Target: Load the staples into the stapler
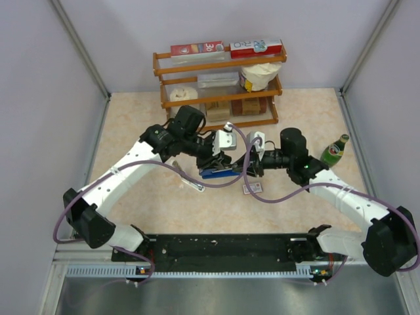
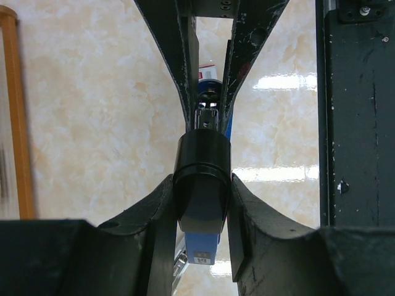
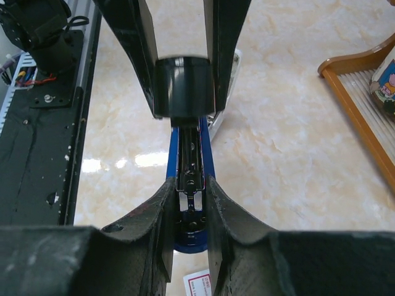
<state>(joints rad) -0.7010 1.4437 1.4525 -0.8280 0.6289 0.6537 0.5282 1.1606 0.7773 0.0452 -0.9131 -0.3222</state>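
Marbled table [image 1: 131, 125], left gripper [image 2: 202, 185], right gripper [image 3: 190, 185] both pinching blue stapler [image 3: 190, 148], staples box [image 1: 252, 188] beside, rack [image 1: 220, 65] behind

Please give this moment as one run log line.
stapler: held open | left hand: shut on its black top | right hand: shut on its blue base | staple box: on table, not held
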